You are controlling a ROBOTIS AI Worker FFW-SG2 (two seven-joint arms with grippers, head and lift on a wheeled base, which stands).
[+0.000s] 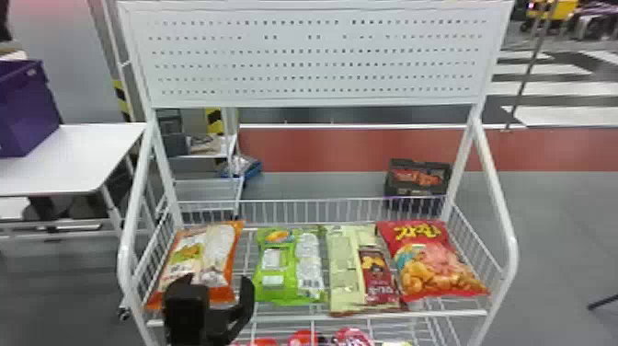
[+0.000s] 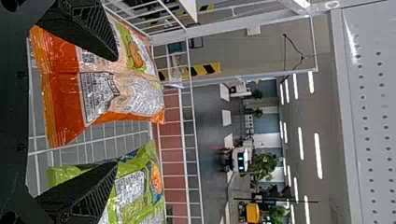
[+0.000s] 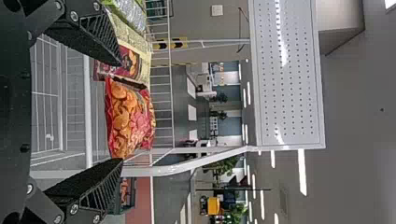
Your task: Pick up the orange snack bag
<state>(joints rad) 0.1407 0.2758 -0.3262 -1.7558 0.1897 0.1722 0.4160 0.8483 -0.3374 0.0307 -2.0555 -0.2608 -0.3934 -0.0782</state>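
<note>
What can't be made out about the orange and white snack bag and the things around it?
Orange and white plastic snack bag: part of its front, behind the black jaws of the left gripper, head view.
Red packs: mostly cut off by the bottom edge, head view.
Purple box: contents, hidden by its walls, and left side, cut off by the edge, head view.

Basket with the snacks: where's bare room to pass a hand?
A narrow strip between the orange bag and green bag, left gripper near its front; a sliver between red bag and front rail. Crowded: either side of the beige bag.
</note>
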